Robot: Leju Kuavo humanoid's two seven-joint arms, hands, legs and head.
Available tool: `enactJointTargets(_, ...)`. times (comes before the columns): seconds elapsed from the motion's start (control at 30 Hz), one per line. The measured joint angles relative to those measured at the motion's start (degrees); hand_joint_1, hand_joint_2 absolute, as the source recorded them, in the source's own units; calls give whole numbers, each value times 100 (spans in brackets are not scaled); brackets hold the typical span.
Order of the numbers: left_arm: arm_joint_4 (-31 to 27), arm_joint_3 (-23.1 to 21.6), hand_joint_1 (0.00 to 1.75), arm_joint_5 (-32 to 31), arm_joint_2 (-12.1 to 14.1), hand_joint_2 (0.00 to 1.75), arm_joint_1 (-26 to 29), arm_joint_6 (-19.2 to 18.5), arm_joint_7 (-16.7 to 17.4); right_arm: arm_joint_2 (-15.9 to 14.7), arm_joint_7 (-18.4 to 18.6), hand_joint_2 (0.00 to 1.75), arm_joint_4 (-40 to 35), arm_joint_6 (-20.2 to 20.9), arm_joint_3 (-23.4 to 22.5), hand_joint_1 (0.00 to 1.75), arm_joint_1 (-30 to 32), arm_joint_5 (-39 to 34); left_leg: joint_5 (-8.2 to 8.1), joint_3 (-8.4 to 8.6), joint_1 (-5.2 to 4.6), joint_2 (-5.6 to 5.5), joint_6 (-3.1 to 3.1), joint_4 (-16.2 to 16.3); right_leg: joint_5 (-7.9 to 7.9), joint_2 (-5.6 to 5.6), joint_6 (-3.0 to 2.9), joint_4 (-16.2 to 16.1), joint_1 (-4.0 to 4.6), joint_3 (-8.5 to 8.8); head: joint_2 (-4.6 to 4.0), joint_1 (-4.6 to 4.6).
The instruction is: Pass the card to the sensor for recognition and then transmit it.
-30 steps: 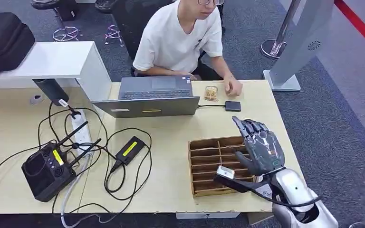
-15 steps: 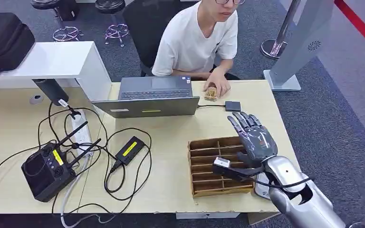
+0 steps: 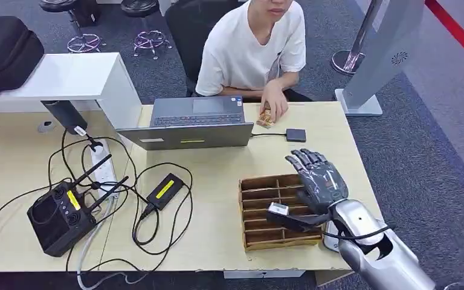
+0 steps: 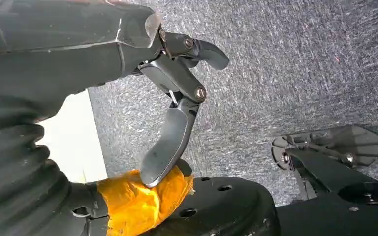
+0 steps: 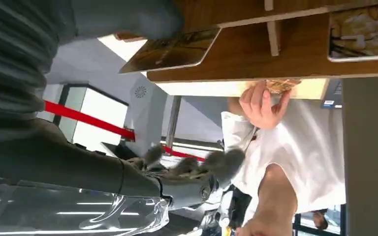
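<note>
Your right hand [image 3: 318,179] hovers empty, fingers spread, over the wooden card rack [image 3: 260,211], presumably positioned to pick a card; left hand's [image 4: 172,118] state I cannot tell.

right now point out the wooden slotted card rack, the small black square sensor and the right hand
wooden slotted card rack [image 3: 255,212], head view, divider slats
small black square sensor [image 3: 296,135], head view, top face
right hand [image 3: 321,181], head view, back of hand
</note>
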Motion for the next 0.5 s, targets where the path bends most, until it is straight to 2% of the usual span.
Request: enactJointTargets(0.5, 0, 0, 0, 24, 2, 175, 0, 7, 0, 0, -44, 175, 0, -142, 85, 175, -5, -155, 0, 0, 0, 0, 0, 0, 0, 0, 0, 0, 0, 0, 0, 0)
